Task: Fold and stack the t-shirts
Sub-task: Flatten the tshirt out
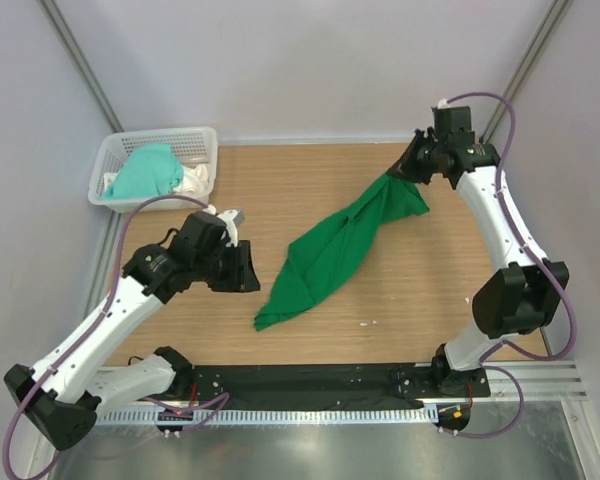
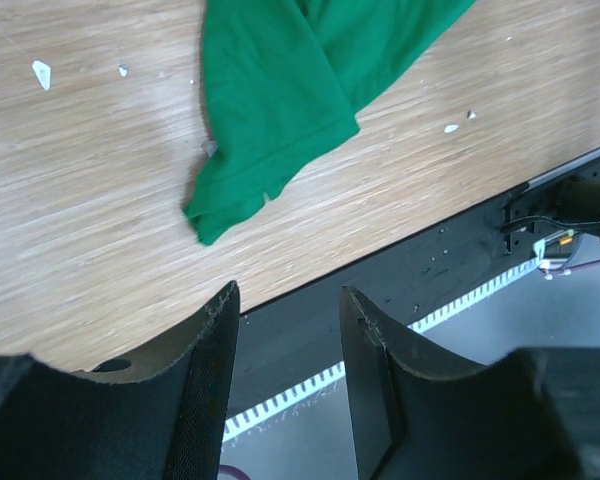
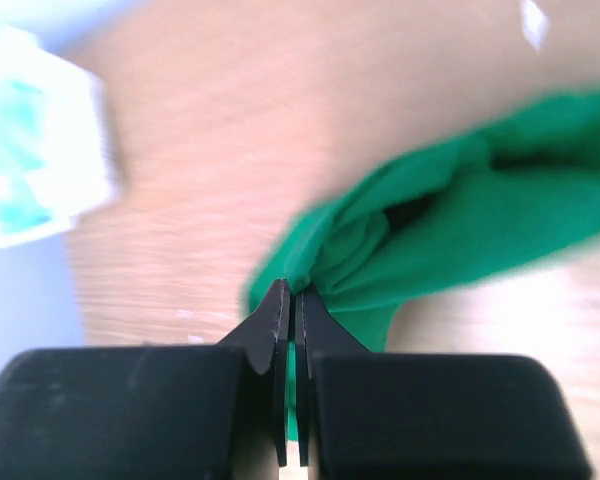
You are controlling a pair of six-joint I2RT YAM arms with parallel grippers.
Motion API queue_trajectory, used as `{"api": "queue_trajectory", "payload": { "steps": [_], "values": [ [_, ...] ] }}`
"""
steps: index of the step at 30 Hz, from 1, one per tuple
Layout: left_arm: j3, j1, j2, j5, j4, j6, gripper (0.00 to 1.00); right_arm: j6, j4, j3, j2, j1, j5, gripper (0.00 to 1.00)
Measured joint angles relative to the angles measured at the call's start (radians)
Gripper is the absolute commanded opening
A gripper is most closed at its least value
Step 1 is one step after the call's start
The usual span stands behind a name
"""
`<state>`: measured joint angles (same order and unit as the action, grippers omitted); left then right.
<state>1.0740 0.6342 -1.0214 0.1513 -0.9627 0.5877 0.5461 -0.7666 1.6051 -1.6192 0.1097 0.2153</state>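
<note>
- The deep green t-shirt lies bunched into a long, twisted band across the middle of the wooden table. It runs on a slant from near the far right corner down toward the middle of the near edge.
- The right hand is at the far right corner, clamped on the far end of the green t-shirt. In the right wrist view its two fingers are pressed together with a fold of green cloth pinched between the tips, and the fabric gathers into creases at that point. That view is blurred.
- From the grip the cloth spreads into a wider patch, then narrows as it runs toward the near edge.
- The near end of the green t-shirt rests flat on the table, ending in a folded corner a little way in from the near edge.
- The left hand hangs above the near left part of the table, just beside the shirt's near end. Its fingers stand apart with nothing between them, and they touch no cloth.
- The paler mint-teal t-shirt sits crumpled inside the white lattice basket, which stands on the far left corner of the table. A white cloth lies beside it in the same basket.
- A few small white specks lie scattered on the wood near the green shirt's near end.
- A black rail runs along the near edge of the table between the two arm bases.
</note>
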Motion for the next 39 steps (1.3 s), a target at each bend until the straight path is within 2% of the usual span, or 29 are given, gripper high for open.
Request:
{"api": "queue_trajectory", "payload": {
  "steps": [5, 8, 11, 15, 18, 22, 24, 25, 26, 28, 29, 33, 34, 37, 39],
  "values": [
    [-0.030, 0.000, 0.090, -0.020, -0.010, 0.008, 0.47, 0.122, 0.106, 0.208, 0.091, 0.007, 0.091, 0.01],
    [-0.042, 0.000, 0.134, -0.037, -0.023, 0.008, 0.54, 0.215, 0.283, 0.316, 0.187, 0.009, 0.155, 0.01],
    [-0.047, 0.000, 0.185, -0.060, -0.022, 0.010, 0.63, 0.280, 0.406, 0.244, 0.339, 0.009, 0.180, 0.01],
    [-0.048, 0.000, 0.250, -0.089, -0.013, 0.006, 0.65, 0.283, 0.356, 0.037, 0.520, 0.025, 0.198, 0.02],
    [-0.048, 0.001, 0.266, -0.102, -0.014, 0.000, 0.66, 0.280, 0.297, -0.231, 0.587, 0.074, 0.232, 0.11],
    [-0.048, 0.001, 0.241, -0.097, 0.007, -0.030, 0.70, 0.281, 0.211, -0.552, 0.513, 0.271, 0.249, 0.22],
    [-0.048, 0.000, 0.217, -0.084, 0.037, -0.045, 0.72, 0.286, 0.189, -0.649, 0.444, 0.404, 0.272, 0.33],
    [-0.048, 0.001, 0.204, -0.075, 0.052, -0.048, 0.72, 0.285, 0.182, -0.671, 0.425, 0.451, 0.286, 0.50],
    [-0.048, 0.001, 0.189, -0.064, 0.068, -0.051, 0.72, 0.282, 0.176, -0.679, 0.417, 0.475, 0.296, 0.59],
    [-0.053, 0.001, 0.152, -0.037, 0.109, -0.055, 0.74, 0.266, 0.148, -0.671, 0.404, 0.509, 0.296, 0.71],
    [-0.061, 0.001, 0.126, -0.019, 0.138, -0.055, 0.74, 0.253, 0.126, -0.649, 0.400, 0.502, 0.280, 0.73],
    [-0.106, 0.023, 0.018, 0.022, 0.230, -0.051, 0.77, 0.204, 0.050, -0.535, 0.359, 0.470, 0.176, 0.73],
    [-0.111, 0.037, -0.007, 0.027, 0.246, -0.051, 0.77, 0.192, 0.037, -0.523, 0.352, 0.458, 0.137, 0.71],
    [-0.109, 0.128, -0.114, 0.017, 0.309, -0.063, 0.76, 0.170, -0.005, -0.554, 0.346, 0.403, 0.068, 0.63],
    [-0.093, 0.198, -0.202, 0.005, 0.342, -0.081, 0.75, 0.165, -0.022, -0.613, 0.348, 0.346, 0.051, 0.61]
  ]
}}
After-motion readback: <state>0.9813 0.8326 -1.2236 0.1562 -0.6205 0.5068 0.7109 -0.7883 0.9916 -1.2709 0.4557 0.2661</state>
